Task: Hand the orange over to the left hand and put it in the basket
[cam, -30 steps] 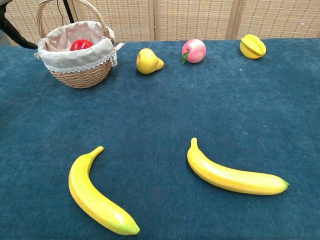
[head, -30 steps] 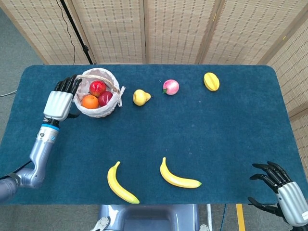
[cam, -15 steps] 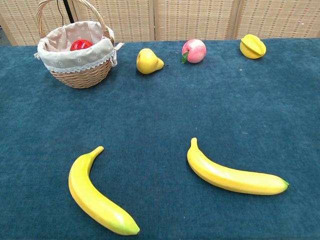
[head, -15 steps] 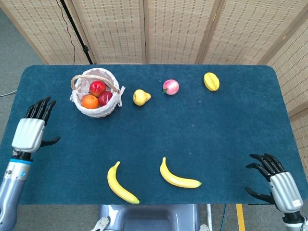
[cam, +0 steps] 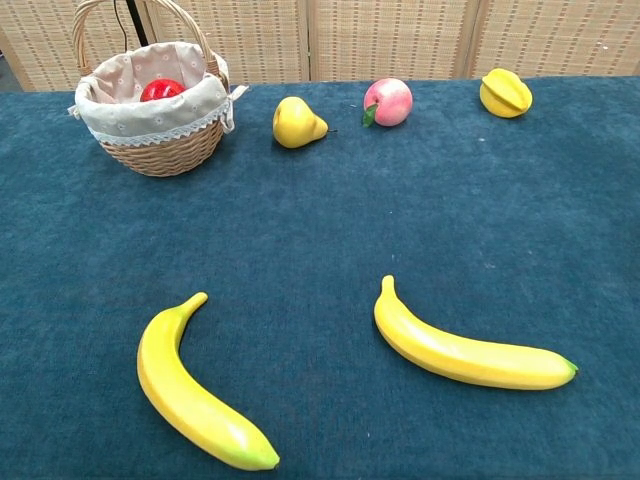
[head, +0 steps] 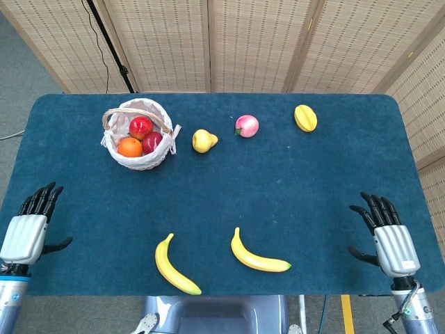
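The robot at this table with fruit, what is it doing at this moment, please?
Nothing is being handled right now. The orange already lies in the basket with two red fruits. The left hand and right hand are both open and empty, near the table's front corners, far from the fruit. A pear, a peach, a yellow starfruit and two bananas lie on the blue cloth.

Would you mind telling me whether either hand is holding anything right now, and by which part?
Nothing is held. The left hand and right hand are both open and empty; the round orange lies in the wicker basket.
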Robot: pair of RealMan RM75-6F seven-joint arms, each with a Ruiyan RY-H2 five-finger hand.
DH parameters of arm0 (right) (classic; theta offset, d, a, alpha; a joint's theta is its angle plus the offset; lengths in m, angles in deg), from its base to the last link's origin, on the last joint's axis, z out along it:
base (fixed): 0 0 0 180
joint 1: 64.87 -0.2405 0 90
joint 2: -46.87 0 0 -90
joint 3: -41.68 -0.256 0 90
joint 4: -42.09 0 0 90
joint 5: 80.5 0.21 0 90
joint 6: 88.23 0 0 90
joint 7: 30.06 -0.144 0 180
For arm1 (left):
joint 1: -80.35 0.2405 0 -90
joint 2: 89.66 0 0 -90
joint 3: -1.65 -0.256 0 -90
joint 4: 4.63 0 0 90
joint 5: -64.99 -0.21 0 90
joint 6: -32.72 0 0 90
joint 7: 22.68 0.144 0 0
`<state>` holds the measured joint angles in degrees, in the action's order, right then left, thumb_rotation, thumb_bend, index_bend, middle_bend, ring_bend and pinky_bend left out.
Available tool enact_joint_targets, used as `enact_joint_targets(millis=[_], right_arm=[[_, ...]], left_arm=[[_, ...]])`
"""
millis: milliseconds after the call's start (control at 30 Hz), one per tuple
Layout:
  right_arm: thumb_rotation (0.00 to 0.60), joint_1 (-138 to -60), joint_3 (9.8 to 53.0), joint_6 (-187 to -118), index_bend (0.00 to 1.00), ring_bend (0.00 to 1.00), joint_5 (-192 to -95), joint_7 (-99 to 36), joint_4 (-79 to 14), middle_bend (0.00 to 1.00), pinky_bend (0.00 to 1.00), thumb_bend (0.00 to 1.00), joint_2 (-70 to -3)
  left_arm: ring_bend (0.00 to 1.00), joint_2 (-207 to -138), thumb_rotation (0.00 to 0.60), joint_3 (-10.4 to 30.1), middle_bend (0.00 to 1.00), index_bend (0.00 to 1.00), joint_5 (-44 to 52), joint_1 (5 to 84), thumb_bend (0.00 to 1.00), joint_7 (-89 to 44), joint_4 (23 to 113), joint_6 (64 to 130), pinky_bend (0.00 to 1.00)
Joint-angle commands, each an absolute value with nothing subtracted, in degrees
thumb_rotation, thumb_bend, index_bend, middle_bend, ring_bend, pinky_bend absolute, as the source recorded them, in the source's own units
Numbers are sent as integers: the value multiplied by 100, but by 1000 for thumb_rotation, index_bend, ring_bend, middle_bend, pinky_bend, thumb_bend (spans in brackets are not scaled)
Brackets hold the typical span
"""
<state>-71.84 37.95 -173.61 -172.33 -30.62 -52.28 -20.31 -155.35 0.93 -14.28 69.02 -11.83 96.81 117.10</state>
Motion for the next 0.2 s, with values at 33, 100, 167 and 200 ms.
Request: enact_joint_targets(millis=[33,100,167,200], right_arm=[[600,-7211,3771,-17311,194,32,-17155,-2921,-5273,45,32,0,-2101],[600,-7206,3773,-17307,193,32,-17121,-2830,-5265,45,29,0,-2142],[600,-7203,3782,-17283,193,32,-17073,-2797,-5257,45,28,0,-2193],[600,-7215,3790,-17245,192,32,-17052,-2809,-5252,45,27,0,-2222]], left_arm=[[0,-15606,600,71,0,0,-1502,6966,13,-1227,9547,11753,111],[0,-15649,600,79,0,0,-1518,7000,13,-1260,9461,11764,110],[0,-15642,600,84,0,0,-1527,7004,12,-1277,9428,11710,106],[0,-15625,600,98,0,0,-1543,7012,12,-1271,9419,11717,103]])
